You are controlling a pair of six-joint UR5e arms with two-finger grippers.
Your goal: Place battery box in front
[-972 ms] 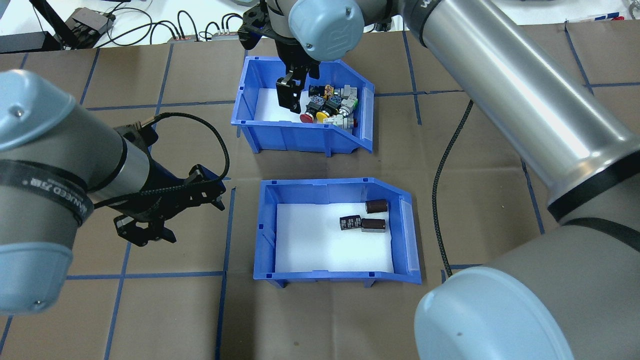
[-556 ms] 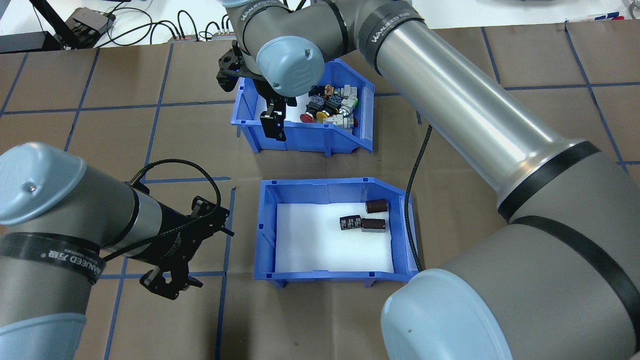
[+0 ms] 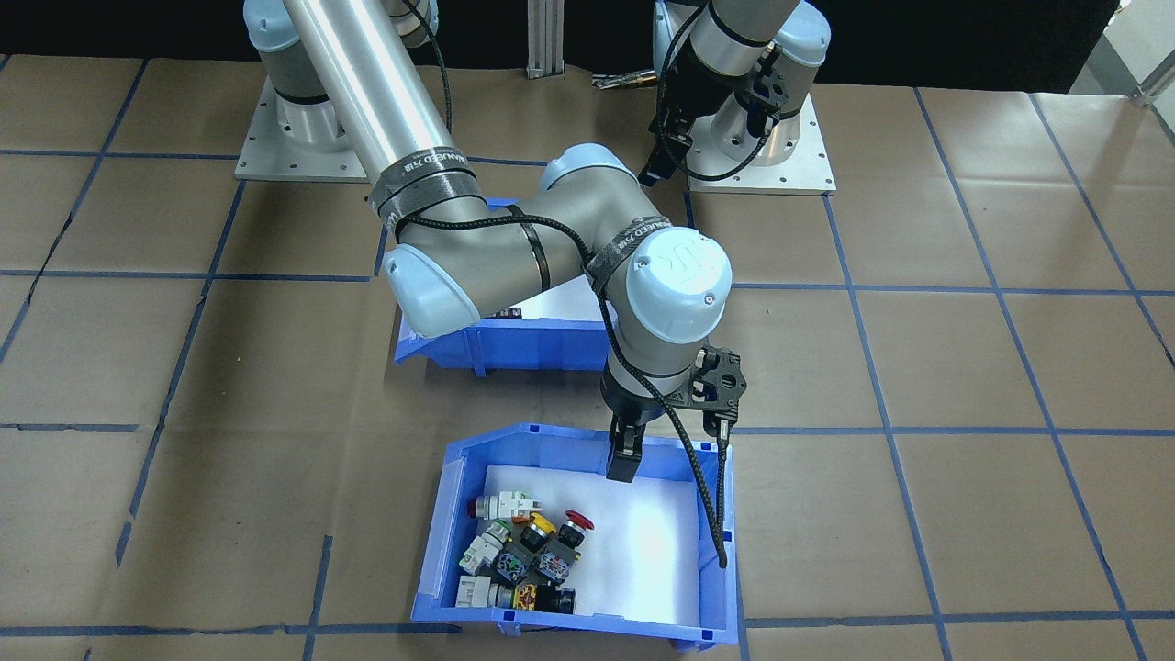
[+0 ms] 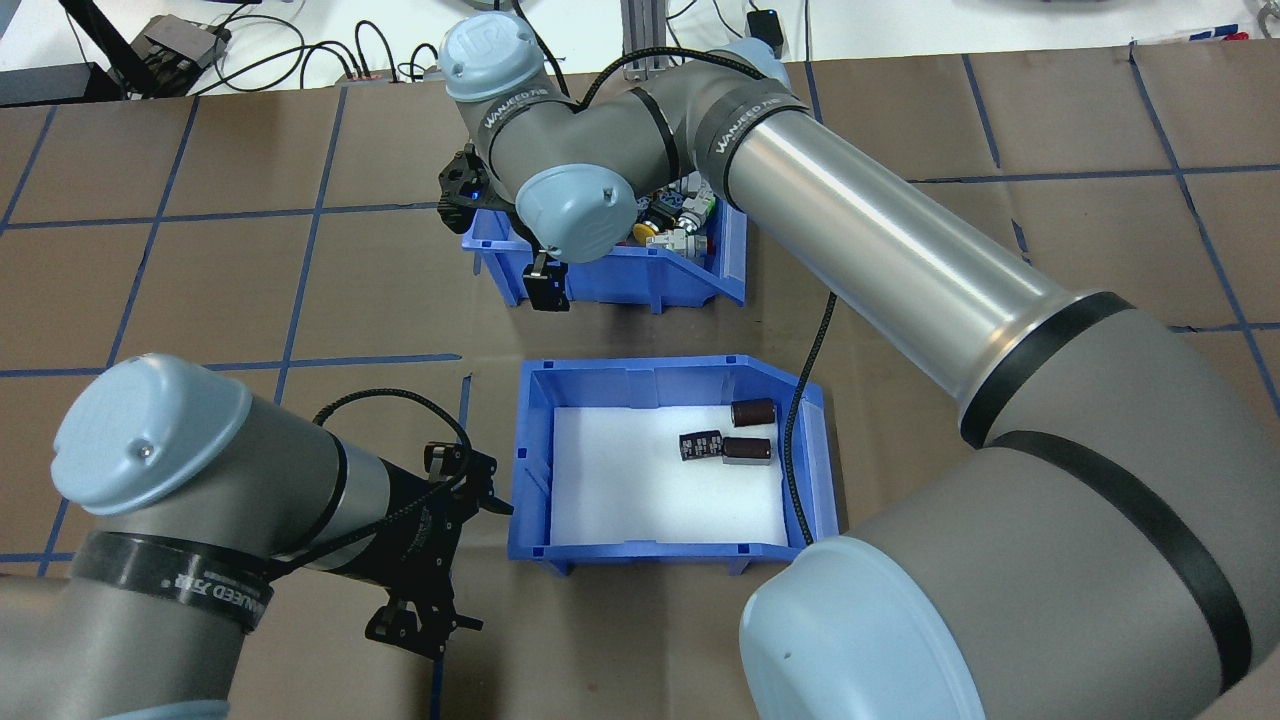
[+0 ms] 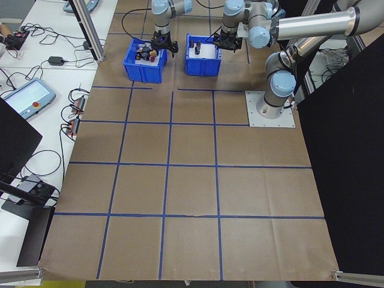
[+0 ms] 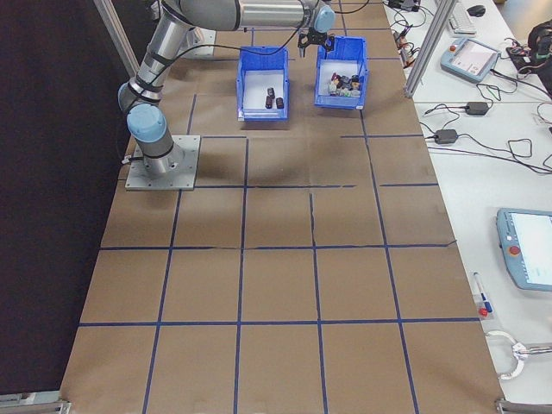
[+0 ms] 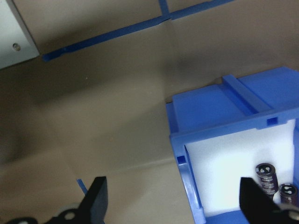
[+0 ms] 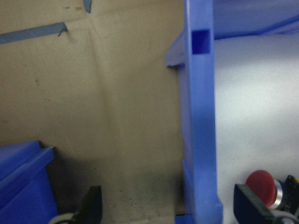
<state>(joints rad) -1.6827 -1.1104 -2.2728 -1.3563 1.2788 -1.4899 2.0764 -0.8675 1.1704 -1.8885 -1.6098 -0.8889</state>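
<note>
Step in hand, as I judge it: both arms setting up to swap the two bins, nothing gripped yet. The battery box point(image 4: 670, 465) sits on the table point(image 4: 200, 280), on the robot's side of the switch bin point(image 4: 640, 270) and apart from it, with a strip of bare paper between them. Right pincer point(image 4: 546, 290) hangs at the switch bin's near wall, by its left corner; the right wrist view shows the released fingers point(image 8: 91, 205) straddling that blue wall, one outside over the paper and one inside near a red push-button point(image 8: 261, 186), not yet clenched. Left pincer point(image 4: 420, 625) is well above the table, just left of the battery box's near-left corner; the left wrist view shows its fingers point(image 7: 98, 198) spread apart and empty, with the box corner between them but farther on. Next move probably calls for the right pincer to clamp the switch bin's wall and clear it aside, and for the left to drop onto the battery box's left wall, clench, and slide the box outward past the switch bin; keep both bins flat so nothing rolls. Battery box: blue plastic, sloped open front facing right of the switch-bin line, white liner, three small dark cylinders point(image 4: 735, 440) grouped toward the open end, otherwise bare inside.
</note>
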